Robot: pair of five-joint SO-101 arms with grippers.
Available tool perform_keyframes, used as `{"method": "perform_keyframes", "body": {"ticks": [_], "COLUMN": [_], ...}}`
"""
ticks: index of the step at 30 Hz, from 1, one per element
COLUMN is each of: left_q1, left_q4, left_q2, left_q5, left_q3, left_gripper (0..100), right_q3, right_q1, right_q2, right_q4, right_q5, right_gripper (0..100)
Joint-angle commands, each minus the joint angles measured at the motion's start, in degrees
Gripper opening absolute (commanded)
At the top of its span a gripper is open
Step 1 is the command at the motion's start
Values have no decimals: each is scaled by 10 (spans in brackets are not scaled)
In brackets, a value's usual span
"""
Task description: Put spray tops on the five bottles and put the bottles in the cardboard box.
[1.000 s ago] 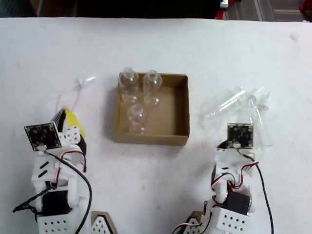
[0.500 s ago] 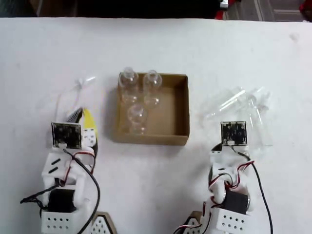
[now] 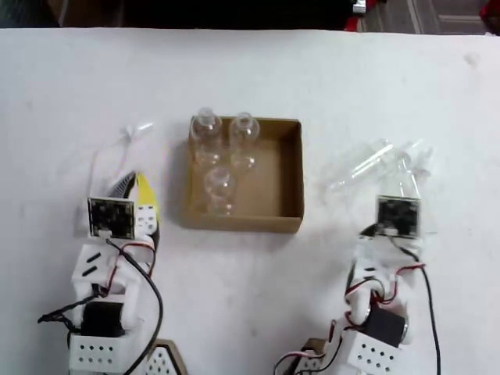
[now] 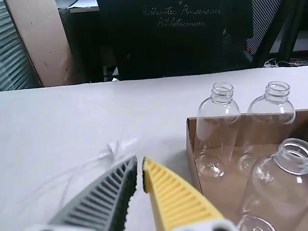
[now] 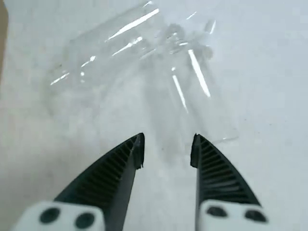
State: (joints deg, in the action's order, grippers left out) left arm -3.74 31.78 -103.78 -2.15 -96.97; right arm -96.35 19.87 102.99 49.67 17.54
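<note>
The cardboard box (image 3: 291,176) sits mid-table with three clear bottles (image 3: 219,186) standing in it; their necks are open (image 4: 219,120). A spray top (image 3: 134,133) with its thin tube lies on the table left of the box (image 4: 117,145). My left gripper (image 4: 140,167), grey and yellow, is shut on nothing just short of that spray top, beside the box's left wall (image 4: 192,144). Right of the box, two clear bottles (image 3: 375,166) lie on their sides. My right gripper (image 5: 167,146) is open, its fingertips at the base of the nearer lying bottle (image 5: 197,91).
The white table runs far behind the box. A second lying bottle (image 5: 103,50) slants away beyond the nearer one. White, brown-edged robot mount parts poke in at the front edge between the arm bases.
The left arm has swung right toward the box's left side. The right arm dipped slightly left, then shifted right to line up with the lying bottles.
</note>
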Motion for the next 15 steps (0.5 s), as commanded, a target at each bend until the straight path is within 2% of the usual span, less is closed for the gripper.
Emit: {"method": "perform_keyframes", "body": {"ticks": [1, 8, 15], "left_q1": [5, 5, 5], "left_q4": [-18, -14, -14], "left_q2": [-7, -7, -7], "left_q5": [-4, -4, -4], "left_q3": [3, 3, 3], "left_gripper": [23, 23, 23], "right_q3": [-5, -5, -5], "right_q1": [33, 36, 33], "right_q2": [3, 3, 4], "right_q4": [-60, -177, -228], "right_q5": [-3, 3, 22], "right_gripper": [143, 142, 142]}}
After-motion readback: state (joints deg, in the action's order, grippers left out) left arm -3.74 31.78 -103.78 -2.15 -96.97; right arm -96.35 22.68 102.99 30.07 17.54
